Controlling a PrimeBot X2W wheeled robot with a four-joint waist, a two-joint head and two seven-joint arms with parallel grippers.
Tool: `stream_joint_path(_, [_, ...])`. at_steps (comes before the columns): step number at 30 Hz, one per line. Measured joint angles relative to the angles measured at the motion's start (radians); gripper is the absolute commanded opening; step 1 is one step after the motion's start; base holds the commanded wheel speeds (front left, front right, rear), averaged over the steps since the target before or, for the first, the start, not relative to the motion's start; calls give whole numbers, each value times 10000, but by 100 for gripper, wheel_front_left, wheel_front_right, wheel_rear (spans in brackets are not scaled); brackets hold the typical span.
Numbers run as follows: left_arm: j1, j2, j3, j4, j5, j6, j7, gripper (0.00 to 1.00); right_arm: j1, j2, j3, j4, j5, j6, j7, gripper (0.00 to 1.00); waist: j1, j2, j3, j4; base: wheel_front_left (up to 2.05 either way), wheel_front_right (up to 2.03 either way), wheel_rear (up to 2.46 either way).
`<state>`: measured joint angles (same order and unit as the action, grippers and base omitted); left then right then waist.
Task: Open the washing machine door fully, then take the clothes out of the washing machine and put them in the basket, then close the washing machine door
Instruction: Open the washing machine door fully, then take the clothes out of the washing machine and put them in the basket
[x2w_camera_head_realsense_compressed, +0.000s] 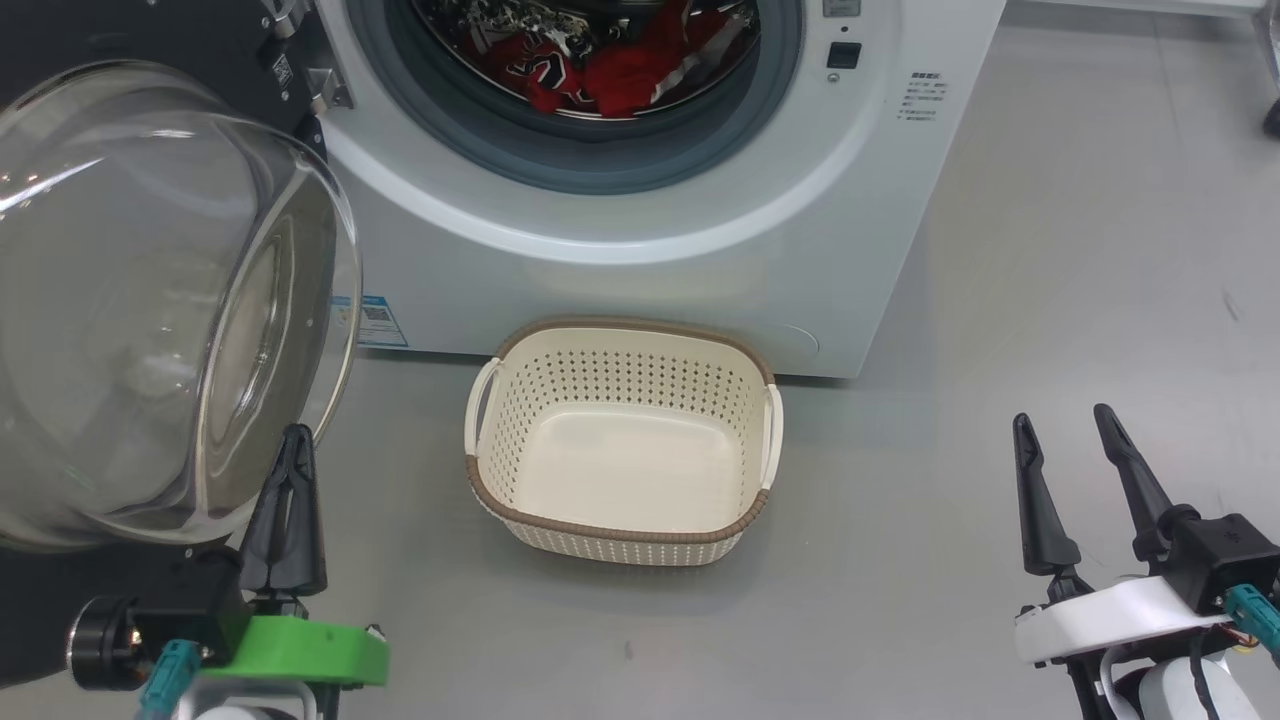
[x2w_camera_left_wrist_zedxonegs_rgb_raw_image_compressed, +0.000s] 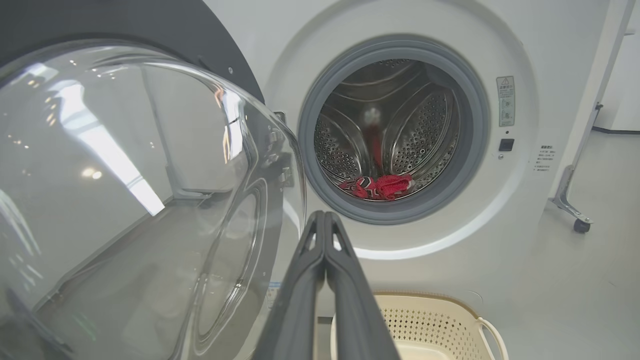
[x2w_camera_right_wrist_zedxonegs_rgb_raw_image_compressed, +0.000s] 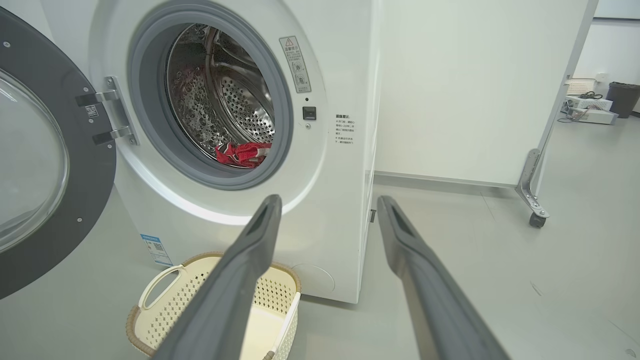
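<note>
Left gripper (x2w_camera_head_realsense_compressed: 298, 432) pinched right down, its two dark fingers pressed flat together with nothing between them. Just beyond its tip and off to its left bulges the glass bowl of the washing machine door (x2w_camera_head_realsense_compressed: 150, 300). The door stands open, and whether the tip touches the glass I can't tell. Right gripper (x2w_camera_head_realsense_compressed: 1061, 415) spread wide, fingers well apart and holding nothing, low over bare grey floor (x2w_camera_head_realsense_compressed: 1050, 250). Between the two, ahead of the left gripper to its right and ahead of the right gripper to its left, the basket (x2w_camera_head_realsense_compressed: 620, 530) sits on the floor, hard up by the front of the washing machine (x2w_camera_head_realsense_compressed: 650, 270). Further ahead of both sets of fingers, the clothes (x2w_camera_head_realsense_compressed: 620, 75) lie red at the bottom of the drum, inside the grey ring
</note>
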<state>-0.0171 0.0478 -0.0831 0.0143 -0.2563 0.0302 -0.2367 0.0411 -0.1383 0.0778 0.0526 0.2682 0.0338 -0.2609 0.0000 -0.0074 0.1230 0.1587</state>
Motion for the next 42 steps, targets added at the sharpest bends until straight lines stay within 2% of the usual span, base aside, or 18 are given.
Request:
stream_joint_path(5, [215,0,-384,-59,-2,-88,219,0,-13,31,196,100,-96,92,0,100,0,0,-78,-467,0,0,0])
stream_joint_path(7, [250,0,-439,-58,-8,-88,314,10,-15,31,272,159,-165,111,0,100,0,0,-103,-670,0,0,0])
stream_joint_path(11, [364,2,-445,-38,-73,6,424,43,-28,27,397,244,-186,201,0,100,0,0,-139,-1079,0,0,0])
stream_joint_path(12, [402,0,-441,-21,-77,31,449,59,-30,27,428,276,-190,226,0,100,0,0,-146,-1178,0,0,0])
stream_joint_path(13, [432,2,-439,-6,-100,90,525,98,-34,23,458,311,-203,265,0,100,0,0,-151,-1277,0,0,0])
stream_joint_path(22, [544,0,-502,121,-176,357,748,100,-92,-10,290,403,-230,263,0,100,0,0,-207,-1928,0,0,0])
stream_joint_path(42, [569,-2,-625,205,305,619,1035,100,-94,6,136,389,-230,263,0,100,0,0,-203,-2032,0,0,0])
